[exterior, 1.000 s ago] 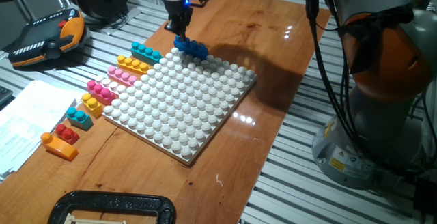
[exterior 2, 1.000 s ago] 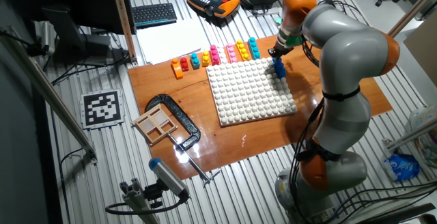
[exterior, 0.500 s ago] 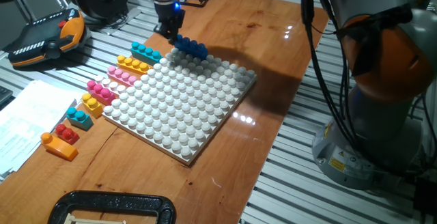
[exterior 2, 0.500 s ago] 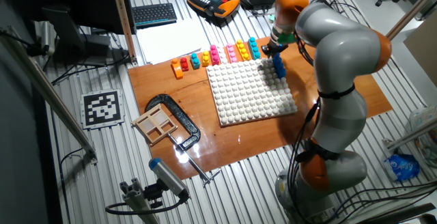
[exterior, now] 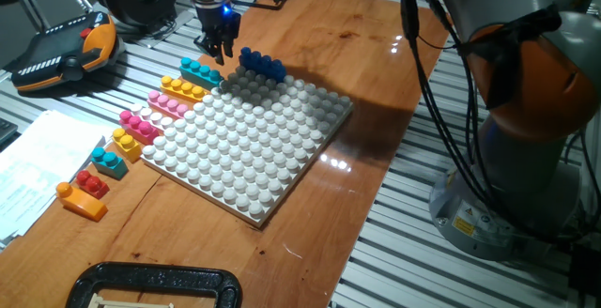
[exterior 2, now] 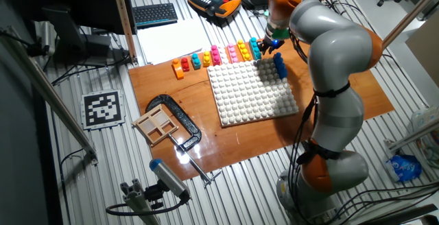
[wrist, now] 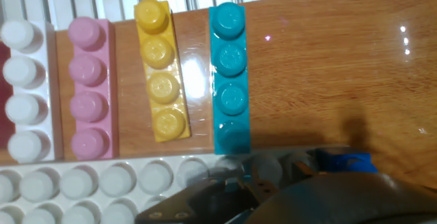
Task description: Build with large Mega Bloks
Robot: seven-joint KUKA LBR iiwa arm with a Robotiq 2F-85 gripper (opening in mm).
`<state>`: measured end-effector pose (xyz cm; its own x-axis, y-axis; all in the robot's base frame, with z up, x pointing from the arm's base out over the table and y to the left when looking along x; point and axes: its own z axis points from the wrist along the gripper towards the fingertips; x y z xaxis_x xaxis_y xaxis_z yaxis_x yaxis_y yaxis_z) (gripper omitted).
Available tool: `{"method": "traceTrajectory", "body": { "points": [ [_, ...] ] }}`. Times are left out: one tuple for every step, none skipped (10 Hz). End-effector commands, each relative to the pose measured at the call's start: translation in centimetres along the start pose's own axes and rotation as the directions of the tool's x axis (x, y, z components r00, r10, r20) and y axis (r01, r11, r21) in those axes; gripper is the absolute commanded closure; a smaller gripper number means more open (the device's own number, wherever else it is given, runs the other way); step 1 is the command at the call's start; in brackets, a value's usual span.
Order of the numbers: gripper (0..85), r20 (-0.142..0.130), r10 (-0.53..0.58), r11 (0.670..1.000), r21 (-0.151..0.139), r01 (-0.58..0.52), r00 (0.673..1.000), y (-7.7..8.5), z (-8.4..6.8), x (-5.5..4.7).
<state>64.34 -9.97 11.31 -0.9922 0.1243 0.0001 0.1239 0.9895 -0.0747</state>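
On the wooden bench (exterior: pixel 376 73), I count one blue brick (exterior: pixel 262 64) seated at the far corner of the white studded plate (exterior: pixel 246 141). Beside the plate's left edge lie one teal brick (exterior: pixel 200 71), one yellow brick (exterior: pixel 182 88), one pink brick (exterior: pixel 167 104) and further bricks down to an orange brick (exterior: pixel 80 202). My hand (exterior: pixel 214 47) hangs over the teal brick's far end, holding nothing; its fingers stand partly open. Nearby: a black clamp (exterior: pixel 155 287), papers (exterior: pixel 33 162), an orange-and-black handset (exterior: pixel 64 50). I read no writing.
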Motion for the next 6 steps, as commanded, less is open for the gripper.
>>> {"method": "traceTrajectory", "body": {
  "points": [
    [51.0,-0.007,-0.01,1.0,0.002,0.01,1.0,0.04,0.02,0.0],
    [51.0,-0.007,-0.011,1.0,-0.004,0.011,1.0,0.04,0.02,0.0],
    [51.0,-0.007,-0.013,1.0,0.002,0.013,1.0,0.04,0.02,0.0],
    [51.0,0.003,-0.011,1.0,0.004,0.011,1.0,0.04,0.02,0.0],
    [51.0,0.023,-0.008,1.0,0.004,0.008,1.0,0.04,0.02,0.0],
    [51.0,0.034,-0.01,1.0,0.005,0.01,0.999,0.04,0.02,0.0]
  ]
}}
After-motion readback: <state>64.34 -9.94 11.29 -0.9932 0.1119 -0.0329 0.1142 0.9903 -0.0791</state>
